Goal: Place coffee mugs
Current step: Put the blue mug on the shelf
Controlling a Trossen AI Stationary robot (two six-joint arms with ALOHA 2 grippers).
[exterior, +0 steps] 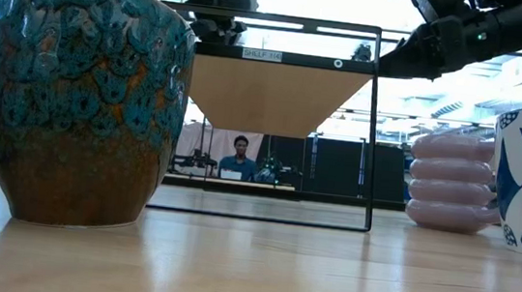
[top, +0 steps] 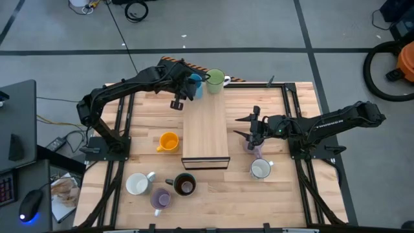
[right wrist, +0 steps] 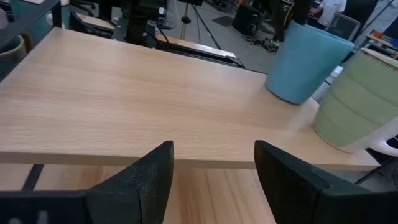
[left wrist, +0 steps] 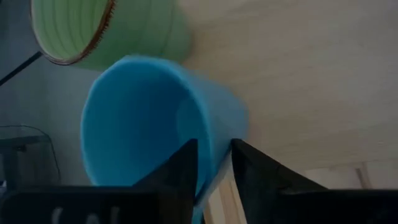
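Observation:
A blue mug [top: 195,85] and a green mug [top: 216,79] are at the far end of a raised wooden shelf [top: 206,133]. My left gripper [top: 189,87] is opening on the blue mug, which leans in the right wrist view [right wrist: 305,59] beside the upright green mug [right wrist: 360,106]. My right gripper [right wrist: 214,168] is open at the shelf's right edge, above a lilac mug [top: 254,147], touching nothing. On the table stand an orange mug [top: 168,142], two white mugs [top: 137,184] [top: 261,169], a dark mug [top: 185,185] and a second lilac mug [top: 160,198]. My left gripper is letting go of the blue mug's wall at the rim [left wrist: 214,163], with one finger [left wrist: 180,171] inside the mug and the other [left wrist: 258,174] outside. It comes from the table's left, slanting down. The mug is tilted, with its base [right wrist: 291,94] at the shelf top; whether it touches there I cannot tell.
The shelf top has free room along its middle and near end [right wrist: 137,99]. A black metal frame [exterior: 372,129] carries the shelf above the table. Black rails [top: 304,162] run along the table's sides. A person [exterior: 237,166] sits far behind the table.

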